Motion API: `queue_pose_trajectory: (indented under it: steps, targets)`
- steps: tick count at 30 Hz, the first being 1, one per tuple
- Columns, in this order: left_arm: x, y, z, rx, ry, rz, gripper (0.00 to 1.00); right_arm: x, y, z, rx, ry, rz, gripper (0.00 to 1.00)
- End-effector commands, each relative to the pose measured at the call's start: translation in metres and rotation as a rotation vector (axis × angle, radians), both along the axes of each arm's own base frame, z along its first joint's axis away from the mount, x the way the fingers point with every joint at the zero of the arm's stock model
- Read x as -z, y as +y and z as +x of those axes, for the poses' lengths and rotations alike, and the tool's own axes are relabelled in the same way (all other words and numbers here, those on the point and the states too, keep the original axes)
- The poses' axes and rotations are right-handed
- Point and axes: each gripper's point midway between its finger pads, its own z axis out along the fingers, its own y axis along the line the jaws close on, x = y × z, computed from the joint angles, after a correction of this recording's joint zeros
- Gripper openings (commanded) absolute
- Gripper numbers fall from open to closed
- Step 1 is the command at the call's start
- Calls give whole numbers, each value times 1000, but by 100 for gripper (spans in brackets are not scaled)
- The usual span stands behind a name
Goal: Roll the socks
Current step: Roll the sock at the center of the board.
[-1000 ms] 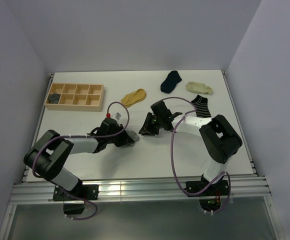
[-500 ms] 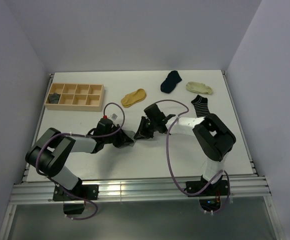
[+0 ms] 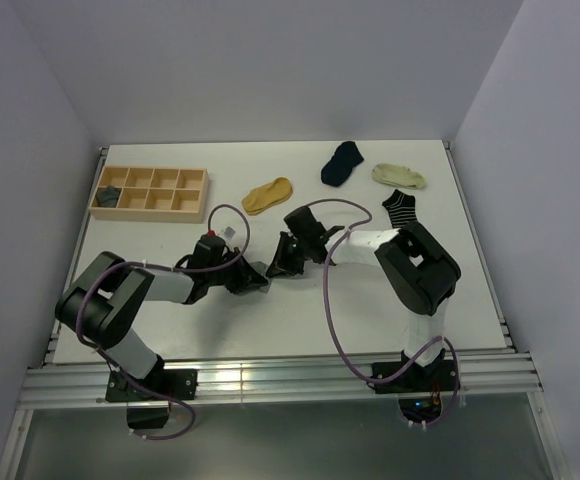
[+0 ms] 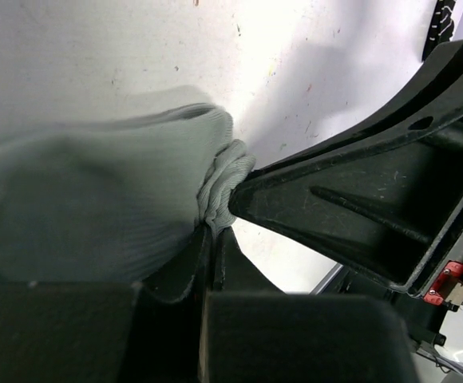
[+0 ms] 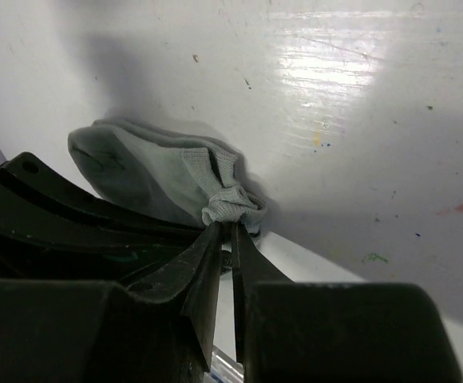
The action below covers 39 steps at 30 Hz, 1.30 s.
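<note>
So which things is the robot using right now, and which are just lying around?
In use: light grey sock, left end effector, right end effector, both pinching it.
Lying about: mustard sock, navy sock, cream sock, striped sock, wooden tray, dark grey sock inside it.

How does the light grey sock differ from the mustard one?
Colour: the light grey sock is pale grey, the mustard sock yellow. State: the grey one is bunched, its cuff pinched by the left gripper and right gripper; the mustard one lies flat, untouched, farther back. Both are small socks on the table.
</note>
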Motion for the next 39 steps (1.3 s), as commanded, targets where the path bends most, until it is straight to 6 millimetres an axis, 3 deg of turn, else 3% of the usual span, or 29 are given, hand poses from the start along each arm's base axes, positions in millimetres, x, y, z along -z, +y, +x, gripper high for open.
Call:
queue_pose_trajectory:
  steps: [1, 7, 8, 10, 11, 13, 14, 16, 17, 19, 22, 28, 39]
  targets:
    - [13, 11, -1, 5, 8, 102, 6, 16, -6, 5, 14, 5, -80, 16]
    - [-4, 28, 10, -10, -107, 256, 36, 16, -12, 5, 12, 25, -135, 15]
    - [-16, 24, 12, -5, -144, 270, 39, 16, -13, 5, 12, 30, -141, 15]
    - [-19, 34, 14, -30, -180, 366, 45, 14, -12, 5, 6, 37, -146, 15]
    - [-32, 27, 14, -21, -228, 372, 46, 14, -12, 4, 4, 43, -147, 15]
    - [-37, 35, 17, -54, -287, 478, 48, 11, -10, 5, -3, 45, -147, 15]
    - [-48, 23, 12, -29, -338, 491, 48, 11, -10, 5, -3, 48, -145, 15]
    - [-55, 25, 14, -49, -418, 590, 49, 10, -7, 4, -11, 55, -138, 15]
    - [-60, 11, 7, -1, -468, 609, 49, 10, -7, 4, -12, 61, -139, 15]
    - [-66, 13, 9, -27, -536, 695, 48, 9, -6, 3, -17, 65, -138, 15]
    - [-70, -4, -2, 36, -628, 766, 44, 8, -7, 4, -19, 64, -140, 15]
    - [-62, -26, -13, 131, -730, 859, 38, 11, -7, 2, -21, 80, -136, 15]
    - [-44, -22, -9, 173, -762, 971, 38, 7, -6, 3, -19, 84, -127, 15]
